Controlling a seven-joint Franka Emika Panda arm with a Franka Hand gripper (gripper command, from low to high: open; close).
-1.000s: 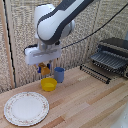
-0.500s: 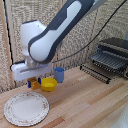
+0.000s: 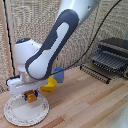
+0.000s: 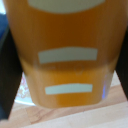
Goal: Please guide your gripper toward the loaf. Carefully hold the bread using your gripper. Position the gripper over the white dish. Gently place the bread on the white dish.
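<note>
My gripper hangs just above the white dish at the exterior view's left, shut on the small orange-brown bread, which sits between the dark-blue fingers a little above the plate. In the wrist view the bread fills nearly the whole picture as an orange block with pale bars, with a dark finger on each side. A sliver of the dish rim shows beside it.
A yellow bowl and a blue object stand behind the plate, partly hidden by the arm. A black wire rack with a dark appliance stands at the exterior view's right. The wooden table extends between.
The arm has swung toward the exterior view's left and lowered, carrying the bread from near the yellow bowl to just above the white dish.
</note>
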